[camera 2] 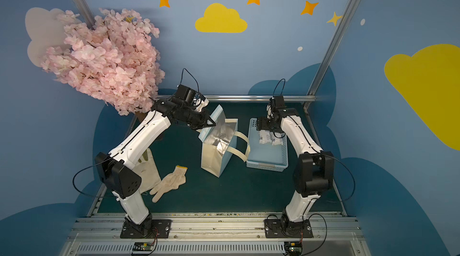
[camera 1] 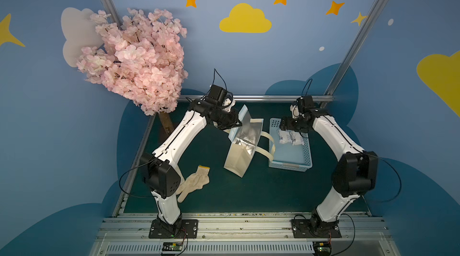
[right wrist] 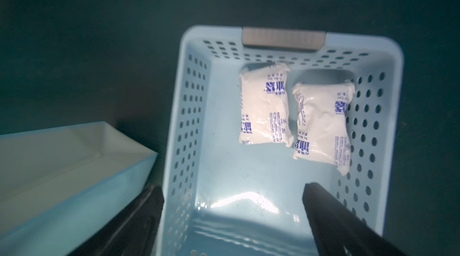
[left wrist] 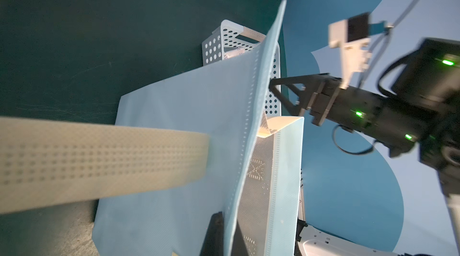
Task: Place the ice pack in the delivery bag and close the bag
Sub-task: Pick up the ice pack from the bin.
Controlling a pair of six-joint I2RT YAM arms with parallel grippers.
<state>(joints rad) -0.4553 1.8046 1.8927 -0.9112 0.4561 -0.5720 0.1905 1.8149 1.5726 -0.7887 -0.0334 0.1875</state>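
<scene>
Left gripper [camera 1: 236, 125] clamped on delivery bag [camera 1: 237, 160] rim, right gripper [right wrist: 234, 188] fingers wide apart above basket [right wrist: 189, 118], ice pack [right wrist: 265, 104] and second ice pack [right wrist: 322, 123] side by side at its far end

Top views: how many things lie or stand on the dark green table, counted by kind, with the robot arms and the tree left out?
White ice packs with blue print: 2
Light blue perforated plastic basket: 1
Light blue fabric delivery bag with silver foil lining: 1
Cream fabric glove: 1
Cream cloth bag, partly hidden: 1
Total: 6
</scene>
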